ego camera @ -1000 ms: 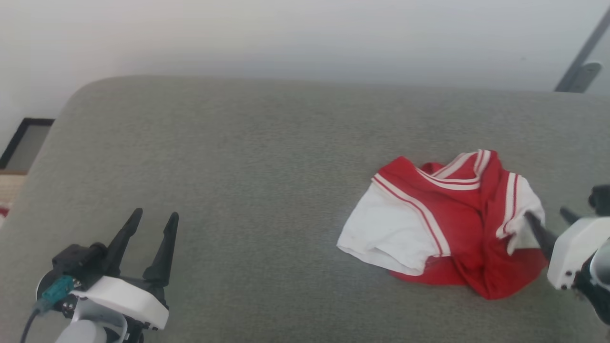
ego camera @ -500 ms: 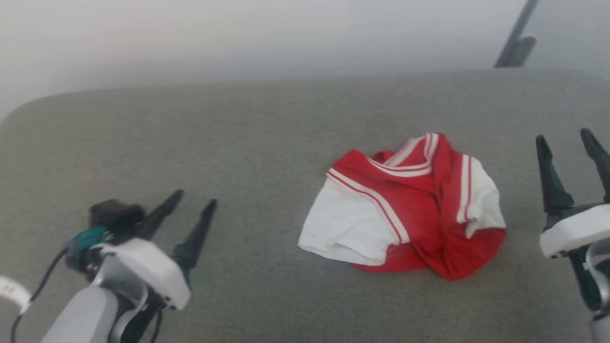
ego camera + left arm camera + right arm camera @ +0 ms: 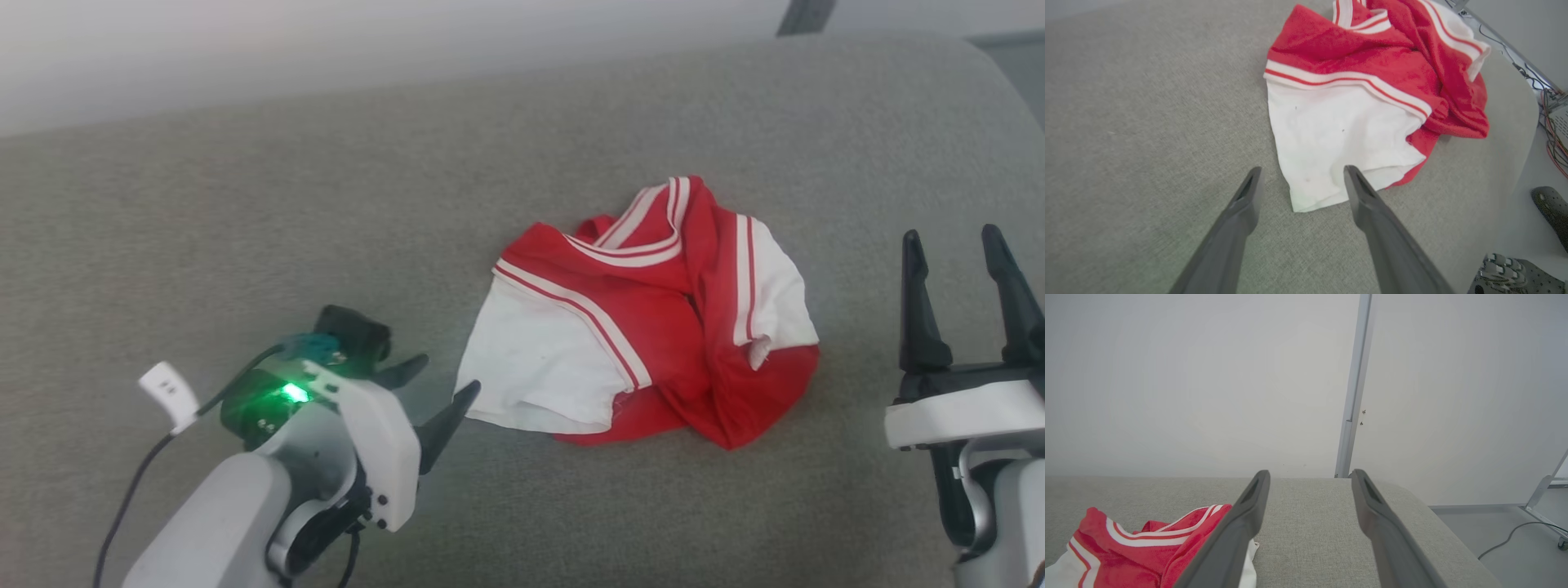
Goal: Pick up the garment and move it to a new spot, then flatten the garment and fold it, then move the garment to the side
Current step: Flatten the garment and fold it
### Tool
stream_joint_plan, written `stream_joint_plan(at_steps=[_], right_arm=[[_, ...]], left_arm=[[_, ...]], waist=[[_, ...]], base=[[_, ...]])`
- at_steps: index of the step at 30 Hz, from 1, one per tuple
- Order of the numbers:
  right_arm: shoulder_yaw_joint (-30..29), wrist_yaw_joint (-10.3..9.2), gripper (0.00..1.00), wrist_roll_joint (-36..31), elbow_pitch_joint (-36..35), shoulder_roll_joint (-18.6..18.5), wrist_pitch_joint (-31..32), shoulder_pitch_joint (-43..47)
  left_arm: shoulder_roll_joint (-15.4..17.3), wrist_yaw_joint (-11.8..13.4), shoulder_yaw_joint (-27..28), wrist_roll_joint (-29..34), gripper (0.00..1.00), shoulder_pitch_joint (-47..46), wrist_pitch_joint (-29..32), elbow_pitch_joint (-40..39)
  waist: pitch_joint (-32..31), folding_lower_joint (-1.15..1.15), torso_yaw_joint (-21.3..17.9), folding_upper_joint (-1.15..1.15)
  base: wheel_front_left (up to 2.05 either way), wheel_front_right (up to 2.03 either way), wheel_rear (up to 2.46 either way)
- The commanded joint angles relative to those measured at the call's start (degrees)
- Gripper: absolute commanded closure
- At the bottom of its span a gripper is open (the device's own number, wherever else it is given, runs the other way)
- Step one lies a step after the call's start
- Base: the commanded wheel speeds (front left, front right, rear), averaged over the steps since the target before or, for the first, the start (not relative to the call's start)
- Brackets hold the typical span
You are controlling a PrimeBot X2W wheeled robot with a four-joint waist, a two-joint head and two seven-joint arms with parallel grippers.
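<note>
The garment (image 3: 645,318) is a red jersey shirt with white sleeves and red-and-white striped trim, lying crumpled on the grey cushion (image 3: 245,212). My left gripper (image 3: 445,382) is open at its lower left, fingertips at the corner of the white sleeve. In the left wrist view that sleeve's hem of the garment (image 3: 1355,73) lies between the spread fingers of the left gripper (image 3: 1302,169); contact is unclear. My right gripper (image 3: 951,237) stands open and empty to the right, apart from the cloth. From the right wrist, the garment (image 3: 1126,547) lies left of the right gripper (image 3: 1309,472).
The cushion's rounded right end (image 3: 996,90) drops off near my right gripper. A white wall and a pale metal post (image 3: 1353,396) stand behind. Cables (image 3: 1551,126) and a dark perforated object (image 3: 1551,204) lie on the floor past that end.
The head camera has swung, shifting the whole picture. My left gripper has come up to the white sleeve. My right gripper, earlier at the right sleeve, now stands apart with fingers level.
</note>
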Motion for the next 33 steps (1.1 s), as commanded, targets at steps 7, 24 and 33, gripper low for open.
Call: stream_joint_plan(at_steps=[7,24,33], right_arm=[[-0.2,-0.06,0.0,-0.9,0.9,1.9,-0.8,-1.0],[0.4,-0.06,0.0,-1.4,2.2,2.0,-0.9,-1.3],[-0.6,-0.06,0.0,-1.8,2.8,1.3,-0.9,-0.1]], left_arm=[[-1.4,0.6,-3.2,2.5,0.0,-5.1,4.5,6.4],[-5.4,1.1,-11.7,8.5,1.0,-8.4,6.8,24.6],[-2.3,2.2,-9.8,8.3,1.0,-8.9,4.2,23.3]], waist=[[2.6,0.0,-2.1,0.0],[2.1,0.0,-1.7,0.0],[0.4,0.0,0.3,0.0]], base=[[0.0,0.0,0.0],[0.0,0.0,0.0],[0.0,0.0,0.0]])
